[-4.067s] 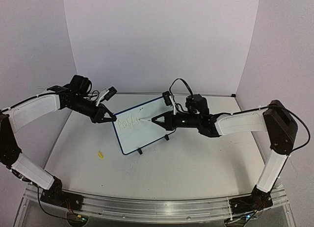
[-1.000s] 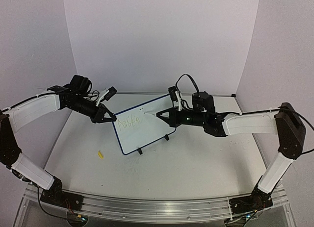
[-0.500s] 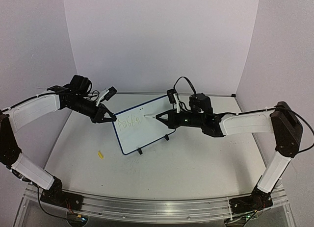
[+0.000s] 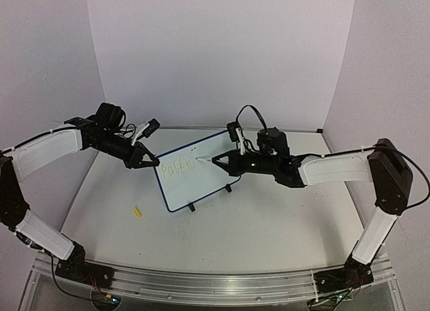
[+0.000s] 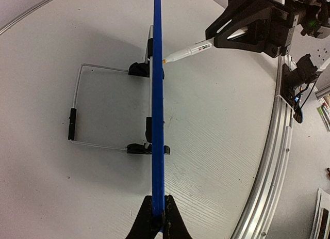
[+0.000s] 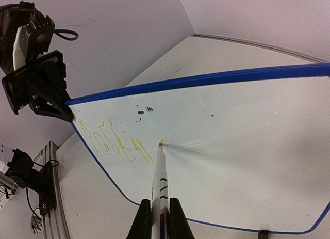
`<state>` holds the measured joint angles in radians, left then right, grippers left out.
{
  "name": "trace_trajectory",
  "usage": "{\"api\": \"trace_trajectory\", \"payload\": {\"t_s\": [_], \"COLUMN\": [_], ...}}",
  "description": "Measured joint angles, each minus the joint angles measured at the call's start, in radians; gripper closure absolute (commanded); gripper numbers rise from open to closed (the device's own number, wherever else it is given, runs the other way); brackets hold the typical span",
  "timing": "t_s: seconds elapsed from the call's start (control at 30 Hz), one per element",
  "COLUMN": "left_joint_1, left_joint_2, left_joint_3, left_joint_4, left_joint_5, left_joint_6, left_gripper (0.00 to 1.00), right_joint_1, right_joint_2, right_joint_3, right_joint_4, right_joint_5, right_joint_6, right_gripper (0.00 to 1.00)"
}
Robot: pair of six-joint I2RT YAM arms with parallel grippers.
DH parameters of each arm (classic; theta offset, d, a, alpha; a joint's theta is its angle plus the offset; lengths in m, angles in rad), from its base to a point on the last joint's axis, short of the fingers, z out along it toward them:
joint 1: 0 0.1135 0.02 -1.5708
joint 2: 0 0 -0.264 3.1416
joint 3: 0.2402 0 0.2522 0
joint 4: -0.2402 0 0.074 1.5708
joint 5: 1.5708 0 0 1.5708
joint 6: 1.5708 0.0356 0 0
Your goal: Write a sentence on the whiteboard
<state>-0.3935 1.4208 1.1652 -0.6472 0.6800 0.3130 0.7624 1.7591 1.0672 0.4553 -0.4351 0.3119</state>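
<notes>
The whiteboard (image 4: 198, 180) is standing on edge at the centre of the top view, on the table (image 4: 269, 224). Nearest, at lower left, a small yellow cap (image 4: 138, 212) is lying well apart from it. Next, the two black feet (image 4: 192, 207) are resting on the table, and in the left wrist view a wire stand (image 5: 76, 107) is reaching out behind the board from those feet. Farther up the face, the sentence (image 6: 116, 141) is showing as faint yellow letters toward the board's upper left. The right gripper (image 6: 159, 218) is clenching a marker (image 6: 160, 177), whose tip is touching the face just right of the last letter. At the far left corner the left gripper (image 5: 159, 218) is pinching the blue frame edge-on.

The board is looking thin, stiff and light, with a slick face, so pen pressure is likely to tip or slide it. The frame edge, away from the writing, seems the sound place to hold it. The marker is best gripped on its barrel.
</notes>
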Motion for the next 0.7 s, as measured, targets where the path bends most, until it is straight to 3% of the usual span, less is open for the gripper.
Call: {"api": "trace_trajectory", "payload": {"t_s": [0.7], "left_joint_1": [0.000], "left_joint_2": [0.000], "left_joint_3": [0.000], "left_joint_4": [0.000], "left_joint_5": [0.001], "left_joint_6": [0.001], "left_gripper": [1.00], "right_joint_1": [0.000], "right_joint_2": [0.001], "right_joint_3": [-0.044], "right_joint_4": [-0.001], "right_joint_5": [0.003], "right_joint_6": [0.012], "right_gripper": [1.00]}}
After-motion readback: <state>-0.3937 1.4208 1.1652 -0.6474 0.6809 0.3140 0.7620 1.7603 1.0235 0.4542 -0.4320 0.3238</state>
